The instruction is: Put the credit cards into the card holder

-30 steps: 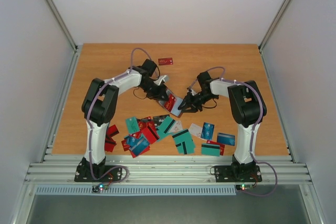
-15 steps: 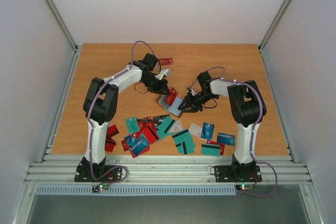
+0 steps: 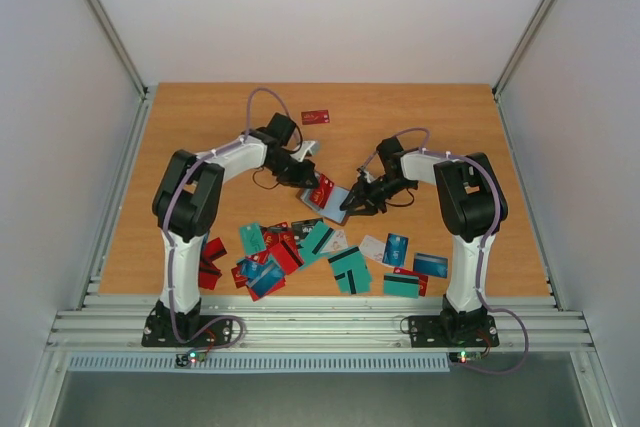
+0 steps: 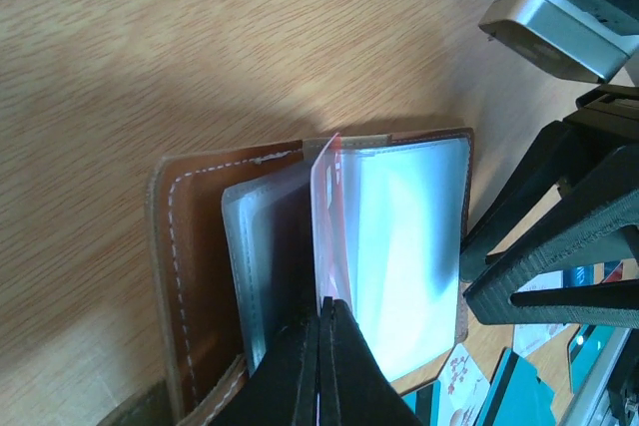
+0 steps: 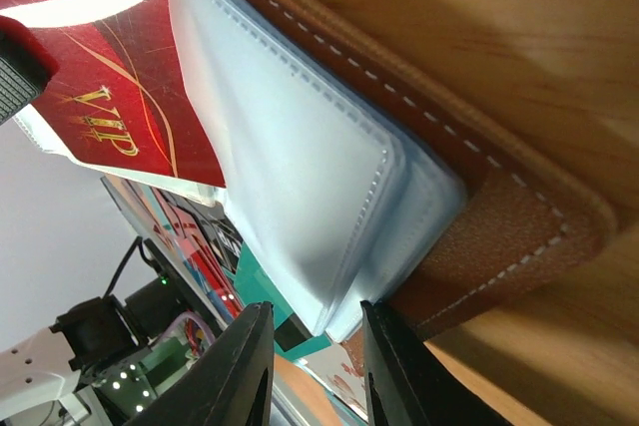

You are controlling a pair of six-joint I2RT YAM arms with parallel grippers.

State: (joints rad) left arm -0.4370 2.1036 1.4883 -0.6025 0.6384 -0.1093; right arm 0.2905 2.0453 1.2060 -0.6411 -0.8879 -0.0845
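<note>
From above: both arms reach in to the middle of the wooden table (image 3: 200, 147). The left gripper (image 3: 312, 183) has a red card (image 3: 324, 188) clamped between its fingers, right at the card holder (image 3: 337, 201), which lies open at the centre of the surface. The right gripper (image 3: 350, 207) is at the holder's right side, touching it. The rest of the credit cards (image 3: 318, 239) lie scattered in a band along the near edge: teal, red, blue, some with a black stripe. One lone red card (image 3: 316, 117) sits well apart, close to the far edge.

Left wrist camera: the left gripper (image 4: 322, 311) has its jaws closed flat on the red card (image 4: 324, 216), which is seen edge-on. The card stands among the clear sleeves (image 4: 399, 246) of the card holder (image 4: 190, 246), whose brown stitched cover is spread on the wood. The right gripper (image 4: 469, 281) comes in from the right, at the holder's edge. A few loose cards (image 4: 509, 386) peek in at the bottom right.

Right wrist camera: the right gripper (image 5: 315, 308) has its jaws apart, straddling the corner of the clear sleeves (image 5: 300, 167). One finger lies against the sleeves and the brown cover of the card holder (image 5: 499, 216). There is a gap beside the other finger, so I cannot tell whether it actually pinches anything. The red card (image 5: 110, 97), lettered "VIP", lies against the sleeves at the upper left.
</note>
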